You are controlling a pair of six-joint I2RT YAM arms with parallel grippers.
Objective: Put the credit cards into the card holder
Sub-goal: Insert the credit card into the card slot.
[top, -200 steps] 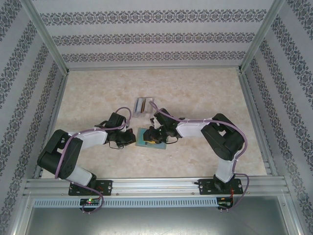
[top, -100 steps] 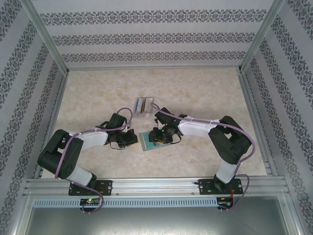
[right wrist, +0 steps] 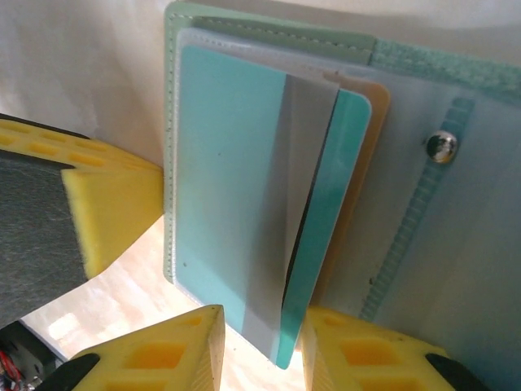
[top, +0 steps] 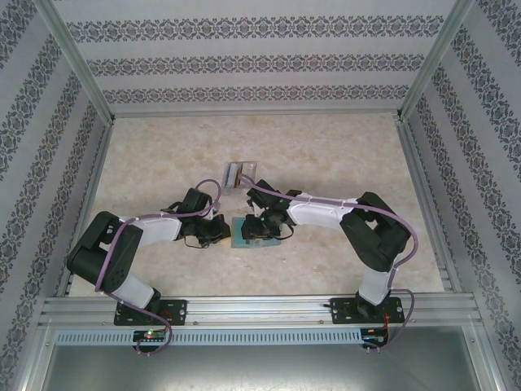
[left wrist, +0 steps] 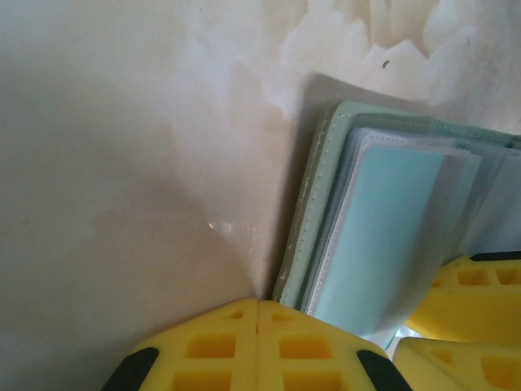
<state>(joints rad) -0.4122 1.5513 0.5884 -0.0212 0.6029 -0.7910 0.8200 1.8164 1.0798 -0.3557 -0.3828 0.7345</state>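
Observation:
The card holder (top: 247, 237) lies open on the table between the two arms, its light blue pockets (right wrist: 228, 163) facing up. A teal-green credit card (right wrist: 330, 236) lies partly in a clear pocket with its edge sticking out, and a tan card (right wrist: 379, 102) peeks out behind it. My right gripper (right wrist: 260, 326) is open, with the teal card's lower end in the gap, close to the right finger. My left gripper (left wrist: 259, 305) is shut on nothing, its tips on the table at the holder's stitched edge (left wrist: 303, 236). From above, the left gripper (top: 220, 232) is left of the holder and the right gripper (top: 262, 225) is over it.
A clear slotted rack (top: 238, 173) stands just behind the holder. The right gripper's yellow fingers (left wrist: 476, 285) show beside the holder, and a left finger (right wrist: 110, 208) rests at its left edge. Patterned walls and metal rails (top: 244, 308) enclose the table.
My right gripper shifted a little left and back over the holder, and its jaws narrowed slightly. The holder swung back from a tilt. The left gripper stayed shut at the holder's edge.

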